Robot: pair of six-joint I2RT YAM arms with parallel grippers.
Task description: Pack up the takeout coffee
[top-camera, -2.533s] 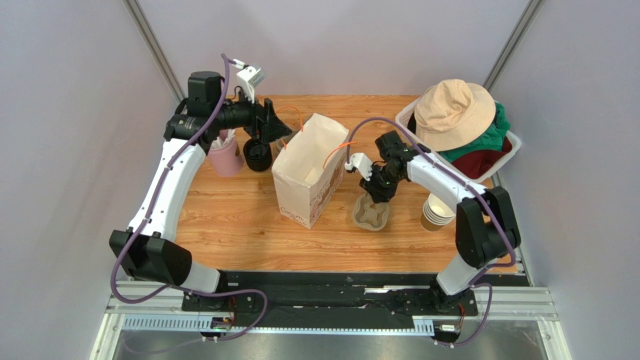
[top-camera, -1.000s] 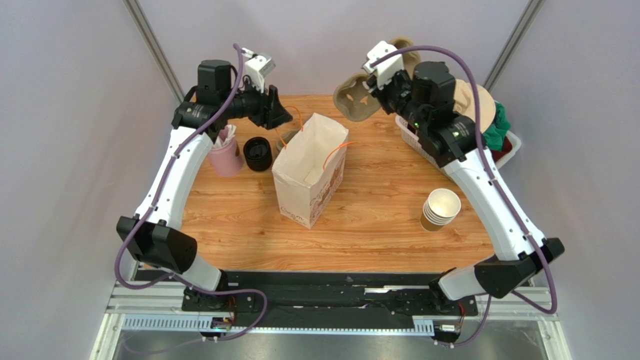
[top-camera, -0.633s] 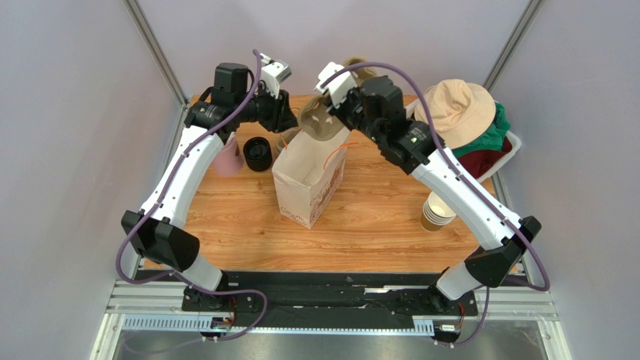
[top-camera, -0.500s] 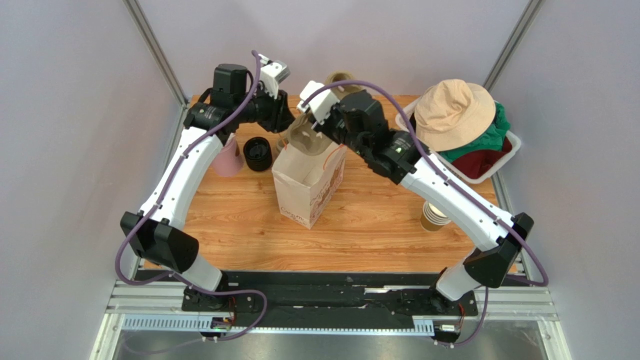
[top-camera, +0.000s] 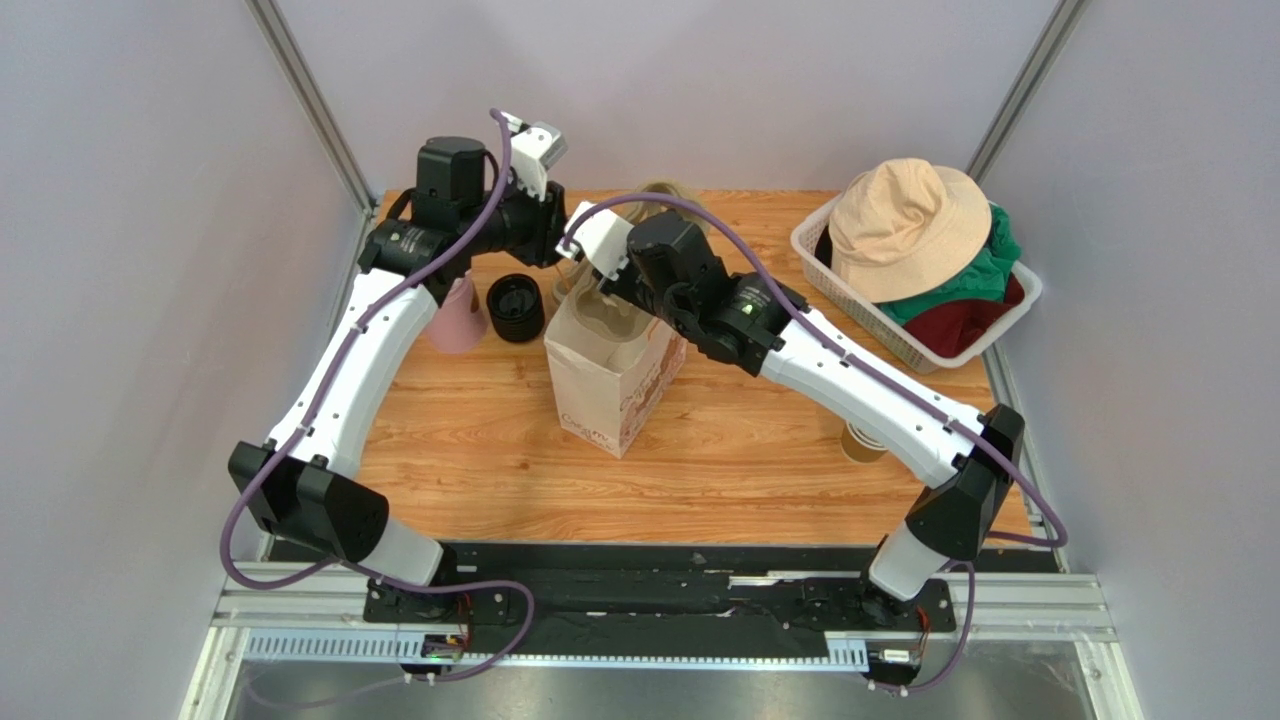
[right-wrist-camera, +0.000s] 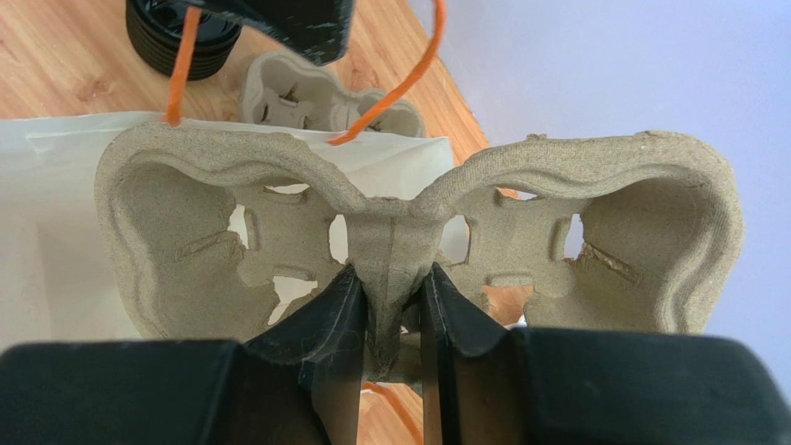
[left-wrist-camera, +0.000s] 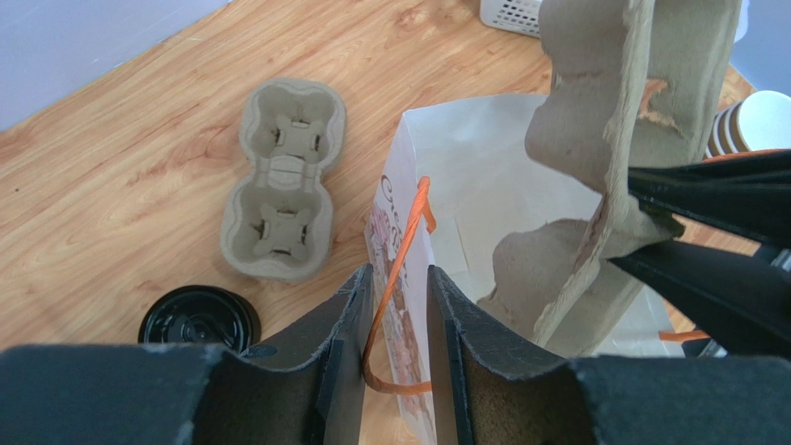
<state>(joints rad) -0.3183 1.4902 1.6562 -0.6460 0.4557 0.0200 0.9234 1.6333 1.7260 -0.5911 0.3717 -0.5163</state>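
Paper bag white with reddish-brown print, handle orange; 2 grey-beige pulp pieces: cup carrier and second carrier; table tan wood grain; lids black; hat beige; left gripper and right gripper black.

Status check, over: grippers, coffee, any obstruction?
Left gripper closing on orange bag handle. Right gripper shut on pulp cup carrier, at paper bag mouth. No lidded coffee in view.
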